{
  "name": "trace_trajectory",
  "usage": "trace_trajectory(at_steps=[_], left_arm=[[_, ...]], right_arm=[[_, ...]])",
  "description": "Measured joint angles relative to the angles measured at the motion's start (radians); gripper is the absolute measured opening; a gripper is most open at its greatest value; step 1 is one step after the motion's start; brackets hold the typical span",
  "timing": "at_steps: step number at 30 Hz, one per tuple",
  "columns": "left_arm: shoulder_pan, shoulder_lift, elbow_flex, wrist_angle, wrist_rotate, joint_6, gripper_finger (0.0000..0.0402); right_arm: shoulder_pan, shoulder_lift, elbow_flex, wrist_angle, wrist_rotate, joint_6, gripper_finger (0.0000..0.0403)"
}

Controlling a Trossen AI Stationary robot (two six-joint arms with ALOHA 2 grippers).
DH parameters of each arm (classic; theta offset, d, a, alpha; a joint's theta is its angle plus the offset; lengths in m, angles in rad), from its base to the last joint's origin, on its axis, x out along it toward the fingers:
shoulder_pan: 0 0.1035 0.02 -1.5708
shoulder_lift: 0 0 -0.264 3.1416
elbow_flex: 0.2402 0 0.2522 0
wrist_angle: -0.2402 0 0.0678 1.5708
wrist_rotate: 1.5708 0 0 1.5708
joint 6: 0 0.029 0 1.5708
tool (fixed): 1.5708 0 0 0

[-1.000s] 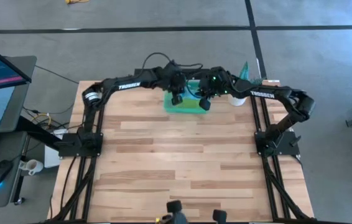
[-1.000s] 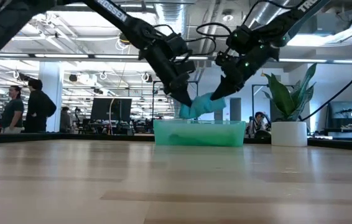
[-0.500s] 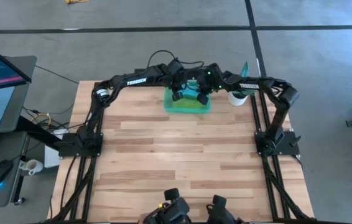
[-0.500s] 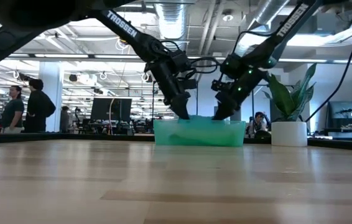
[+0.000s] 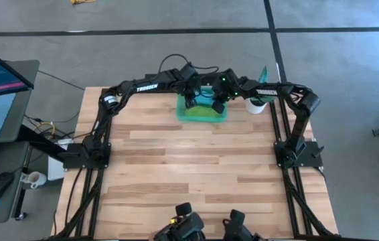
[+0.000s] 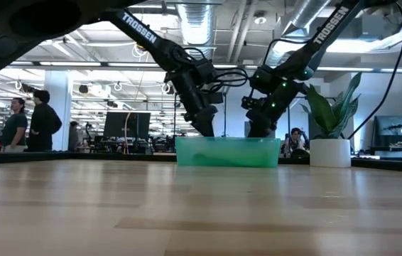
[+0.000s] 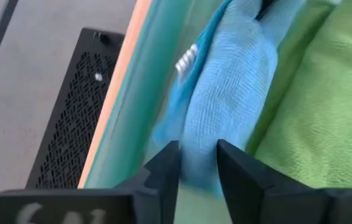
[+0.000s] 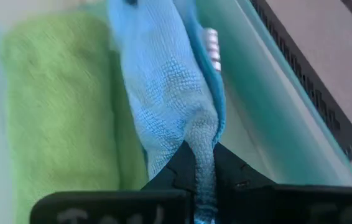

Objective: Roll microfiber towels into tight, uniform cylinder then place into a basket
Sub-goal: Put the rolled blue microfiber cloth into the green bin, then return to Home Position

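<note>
Here, both towels lie rolled in the basket [image 5: 201, 114]. The right gripper [image 8: 204, 163] pinches one end of the blue towel [image 8: 170, 87]; the left gripper [image 7: 198, 163] stands parted around its other end, beside the green towel [image 7: 316, 106].

"TROSSEN" in white reads along the left arm [image 5: 139, 87] from above; the same word shows on the right arm [image 5: 264, 92]; at table height "TROSSEN" runs down the left arm [image 6: 138, 28] again, and up the right arm [image 6: 329, 25]; the wrist-mount lettering is too blurred to read.
</note>
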Motion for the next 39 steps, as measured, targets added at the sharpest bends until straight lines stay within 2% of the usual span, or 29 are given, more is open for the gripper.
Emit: trace_trajectory(at_steps=[6,15,18,21,24,29,34,39], left_arm=[[0.001,0.000,0.027,-0.010,-0.011,-0.051,0.0136],[-0.010,-0.001,0.219,-0.212,0.008,-0.047,0.0123],[-0.011,-0.012,0.241,-0.239,0.096,-0.059,0.0115],[-0.011,-0.020,0.241,-0.254,0.185,-0.068,0.0109],[-0.019,-0.026,0.241,-0.276,0.184,-0.069,0.0102],[-0.041,-0.026,0.240,-0.320,0.142,-0.076,0.0087],[-0.073,-0.036,0.240,-0.343,0.163,-0.094,0.0075],[-0.110,-0.096,0.188,-0.355,0.276,-0.103,0.0071]], right_arm=[[-0.001,0.000,-0.002,-0.027,0.025,0.008,0.0038],[0.000,0.000,-0.002,-0.017,0.037,0.038,0.0060],[0.002,-0.001,-0.002,-0.021,0.059,0.076,0.0083],[0.002,-0.001,-0.002,-0.042,0.082,0.096,0.0122],[0.002,-0.002,-0.001,-0.051,0.131,0.088,0.0173],[0.000,-0.031,0.040,-0.134,0.143,0.111,0.0237],[0.005,-0.122,0.072,-0.238,0.132,0.112,0.0252],[0.054,-0.270,0.014,-0.352,0.048,0.115,0.0250]])
